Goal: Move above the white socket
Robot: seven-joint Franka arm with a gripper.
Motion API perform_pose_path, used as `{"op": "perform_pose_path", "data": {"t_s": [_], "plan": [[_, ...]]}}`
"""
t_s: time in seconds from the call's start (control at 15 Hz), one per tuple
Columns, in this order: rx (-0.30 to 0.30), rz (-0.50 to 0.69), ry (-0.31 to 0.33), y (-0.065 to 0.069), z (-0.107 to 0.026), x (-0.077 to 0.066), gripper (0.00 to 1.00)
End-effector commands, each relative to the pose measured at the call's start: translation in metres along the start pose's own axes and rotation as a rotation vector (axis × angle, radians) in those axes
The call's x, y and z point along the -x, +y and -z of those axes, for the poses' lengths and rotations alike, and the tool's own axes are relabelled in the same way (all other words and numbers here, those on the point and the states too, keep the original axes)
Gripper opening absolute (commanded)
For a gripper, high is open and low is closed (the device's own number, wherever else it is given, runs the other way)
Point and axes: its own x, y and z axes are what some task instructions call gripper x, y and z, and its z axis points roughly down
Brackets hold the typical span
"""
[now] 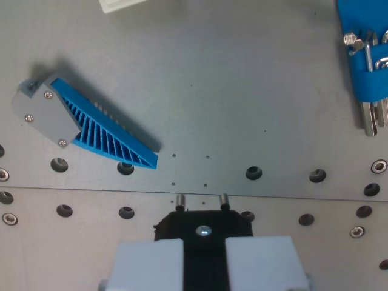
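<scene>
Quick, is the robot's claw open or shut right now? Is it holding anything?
Gripper: its two pale fingers stand apart with a dark gap between them, so open, holding nothing.

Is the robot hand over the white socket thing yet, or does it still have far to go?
Not yet. Nothing looks finished. The gripper hangs at the bottom of the wrist view, over the grey metal plate, holding nothing visible. A white object, possibly the socket, only peeks in at the top edge, left of middle. Still left: travel that way, clear of the blue finned part, until the white object sits under the gripper.
</scene>
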Motion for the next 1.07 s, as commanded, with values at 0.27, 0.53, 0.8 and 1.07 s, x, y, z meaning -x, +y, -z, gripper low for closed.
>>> {"op": "perform_pose_path", "data": {"t_s": [0.27, 0.53, 0.8, 1.07], "plan": [[0.0, 0.0, 0.0, 0.0, -0.0001, 0.0, 0.0], [-0.001, 0.005, 0.001, -0.0002, -0.001, -0.0006, 0.0], [-0.003, 0.02, 0.003, -0.0012, -0.0042, -0.0024, 0.0], [-0.006, 0.035, 0.015, -0.003, -0.01, -0.0063, 0.0]]}}
